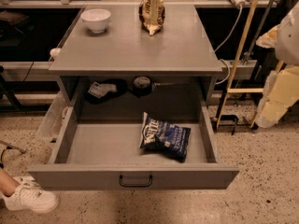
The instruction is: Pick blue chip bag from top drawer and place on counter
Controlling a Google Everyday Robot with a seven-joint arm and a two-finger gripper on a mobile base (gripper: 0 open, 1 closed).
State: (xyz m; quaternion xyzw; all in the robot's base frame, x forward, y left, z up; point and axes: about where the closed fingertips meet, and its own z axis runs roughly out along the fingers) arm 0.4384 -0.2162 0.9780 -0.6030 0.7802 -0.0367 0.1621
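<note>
The top drawer (133, 176) is pulled fully open, and its flat front has a dark bar handle (135, 181). The blue chip bag (165, 136) lies flat inside, right of the drawer's middle, with its white lettering facing up. The counter (135, 43) is the grey top of the cabinet above the drawer. My gripper (277, 101) and the pale arm hang at the right edge of the camera view. They are outside the cabinet, well right of the bag and well above the drawer opening. The gripper holds nothing that I can see.
A white bowl (96, 19) stands on the counter at the back left, and a brown-and-cream upright bag (152, 14) at the back centre. A wooden pole (240, 55) and cables stand right of the cabinet. A person's white shoe (29, 197) is on the floor at the lower left.
</note>
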